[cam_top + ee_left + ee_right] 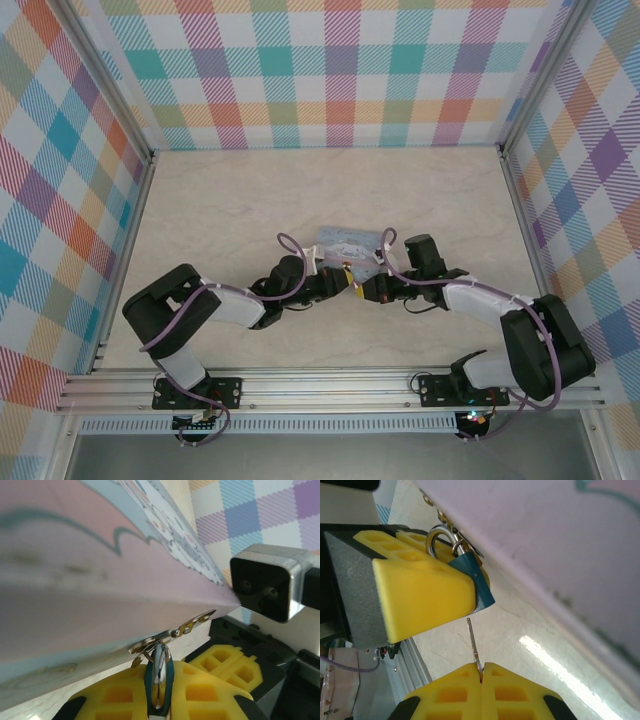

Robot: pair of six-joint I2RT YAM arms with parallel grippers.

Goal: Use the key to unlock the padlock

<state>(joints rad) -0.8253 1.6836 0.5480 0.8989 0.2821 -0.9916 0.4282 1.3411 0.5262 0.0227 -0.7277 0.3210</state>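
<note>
The padlock (159,672) has a dark teal body and a silvery shackle that hooks through the metal hasp (192,625) on the pale blue tin (90,580). My left gripper (159,706) is shut on the padlock's body, its yellow pads on either side. In the right wrist view the padlock (474,577) pokes out past the left gripper's yellow pad (415,595). My right gripper (481,674) is shut on the key (474,642), a thin metal blade. The key's tip sits just below the padlock's lower corner, a small gap apart. Both grippers (338,283) (372,290) meet at the tin's near edge.
The tin (350,243) lies mid-table on the pale marble top (230,210). Plaid walls close in the left, back and right. An aluminium rail (320,385) runs along the near edge. The right arm's wrist camera (267,582) hangs close to the left gripper.
</note>
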